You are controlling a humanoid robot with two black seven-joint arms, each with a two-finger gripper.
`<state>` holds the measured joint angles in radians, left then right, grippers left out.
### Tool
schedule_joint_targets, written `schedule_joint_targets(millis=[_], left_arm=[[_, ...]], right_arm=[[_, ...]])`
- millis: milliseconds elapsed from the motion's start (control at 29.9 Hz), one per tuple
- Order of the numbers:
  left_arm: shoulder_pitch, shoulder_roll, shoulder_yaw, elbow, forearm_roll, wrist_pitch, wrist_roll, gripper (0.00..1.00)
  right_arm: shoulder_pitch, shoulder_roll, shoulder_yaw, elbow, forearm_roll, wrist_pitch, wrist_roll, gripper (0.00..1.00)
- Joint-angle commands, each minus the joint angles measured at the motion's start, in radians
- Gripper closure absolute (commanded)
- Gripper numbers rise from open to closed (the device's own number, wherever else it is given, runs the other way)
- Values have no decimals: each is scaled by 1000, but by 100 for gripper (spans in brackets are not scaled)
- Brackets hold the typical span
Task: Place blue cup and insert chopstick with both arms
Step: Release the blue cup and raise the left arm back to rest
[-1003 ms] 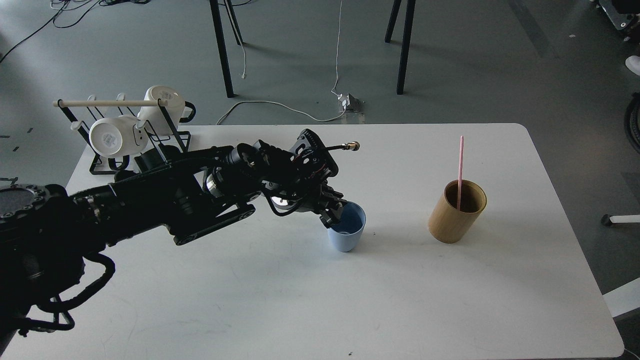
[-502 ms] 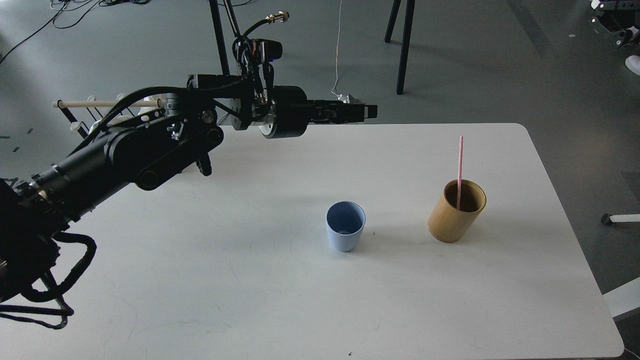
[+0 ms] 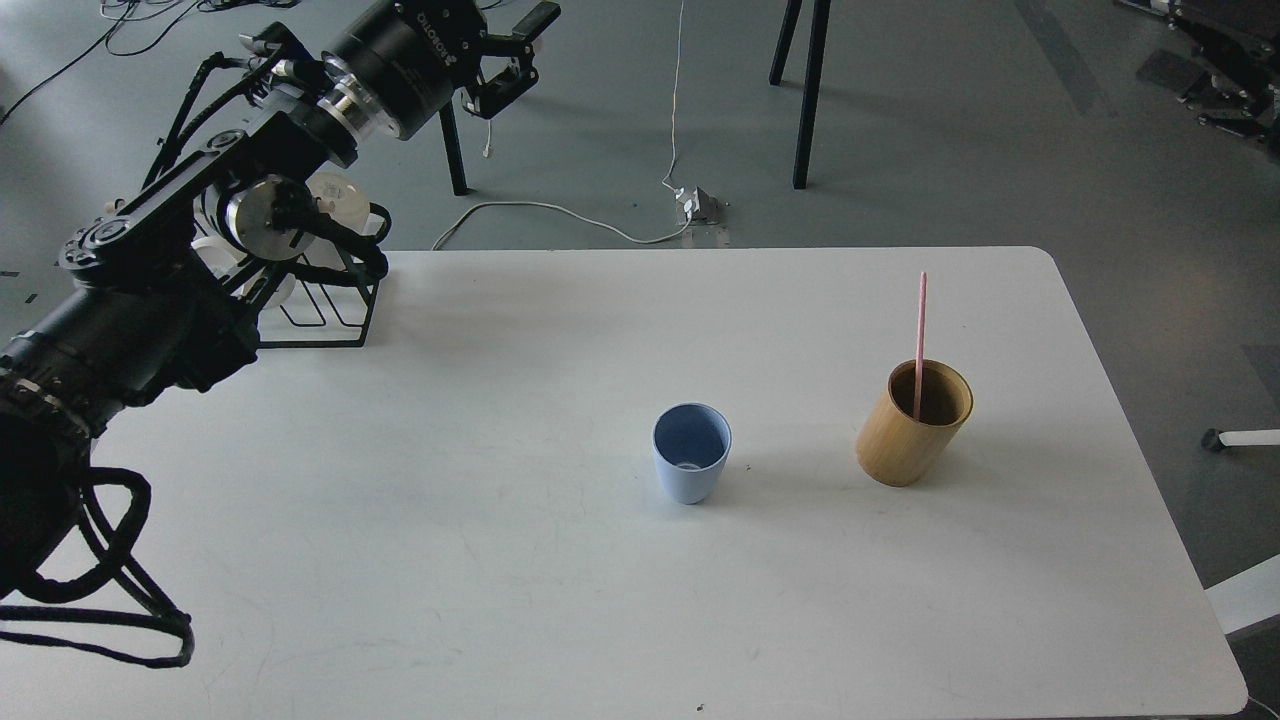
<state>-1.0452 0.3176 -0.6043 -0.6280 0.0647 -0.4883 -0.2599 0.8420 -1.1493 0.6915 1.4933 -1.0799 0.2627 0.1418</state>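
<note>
The blue cup (image 3: 691, 453) stands upright and empty on the white table (image 3: 500, 560), a little right of the middle. The pink chopstick (image 3: 920, 330) stands nearly upright in the tan bamboo cylinder (image 3: 910, 432), to the right of the cup. My left gripper (image 3: 518, 50) is raised high at the upper left, far from the cup, with its fingers apart and nothing between them. A dark jointed part of my right arm (image 3: 1215, 45) shows at the top right corner. Its fingers cannot be made out.
A black wire rack (image 3: 330, 300) with white mugs (image 3: 335, 190) stands at the table's back left corner, mostly behind my left arm. Black table legs (image 3: 805, 90) and cables (image 3: 560, 210) are on the floor beyond the table.
My left gripper let go of the blue cup, rose, and swung back to the upper left. The cup stays upright on the table. The dark part at the top right moved further into view.
</note>
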Motion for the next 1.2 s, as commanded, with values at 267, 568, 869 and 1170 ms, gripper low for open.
schedule_joint_targets(millis=[267, 568, 869, 1170], left_arm=[[93, -5, -68, 108, -272, 0, 1, 1], [93, -9, -68, 102, -270, 0, 1, 1], [93, -6, -66, 103, -270, 0, 1, 1], [106, -3, -57, 102, -267, 0, 1, 1]], right_arm=[[-3, 121, -300, -31, -357, -112, -2, 7], [-3, 299, -415, -194, -503, -115, -16, 34], [-4, 378, -417, -266, -505, -114, -22, 47], [2, 404, -428, -295, -520, -112, -16, 80]])
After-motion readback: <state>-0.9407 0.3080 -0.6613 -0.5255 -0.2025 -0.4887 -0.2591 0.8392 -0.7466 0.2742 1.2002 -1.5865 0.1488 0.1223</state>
